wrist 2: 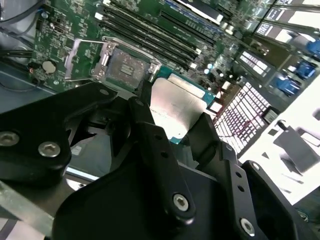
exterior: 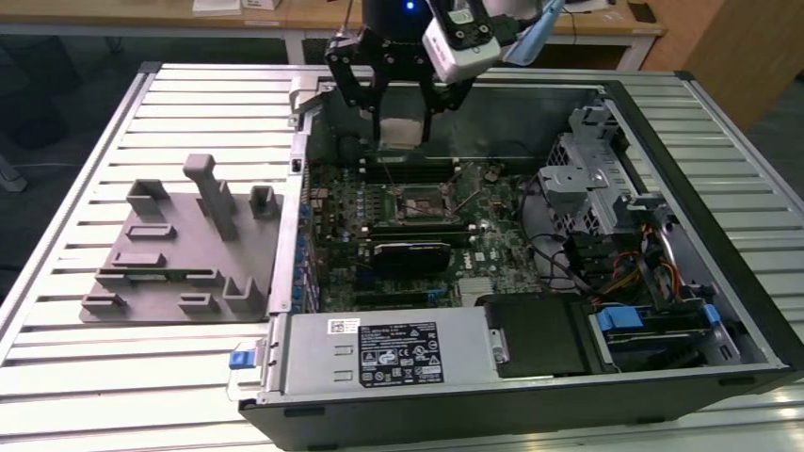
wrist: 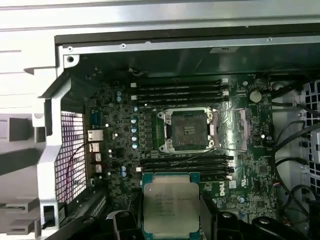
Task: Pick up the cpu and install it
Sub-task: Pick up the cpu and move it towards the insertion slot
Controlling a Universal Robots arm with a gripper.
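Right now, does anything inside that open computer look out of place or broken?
Nothing looks damaged. The socket sits empty with its metal cover flipped open, and the gripper holds the cpu above the motherboard, not seated yet.

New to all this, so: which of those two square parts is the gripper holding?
The silver-topped cpu; the dark socket lies empty on the motherboard.

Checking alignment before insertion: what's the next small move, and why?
Probably shift the end effector across until the cpu sits over the open socket before lowering: the gripped cpu hangs above the motherboard, offset from the socket in the first wrist view.
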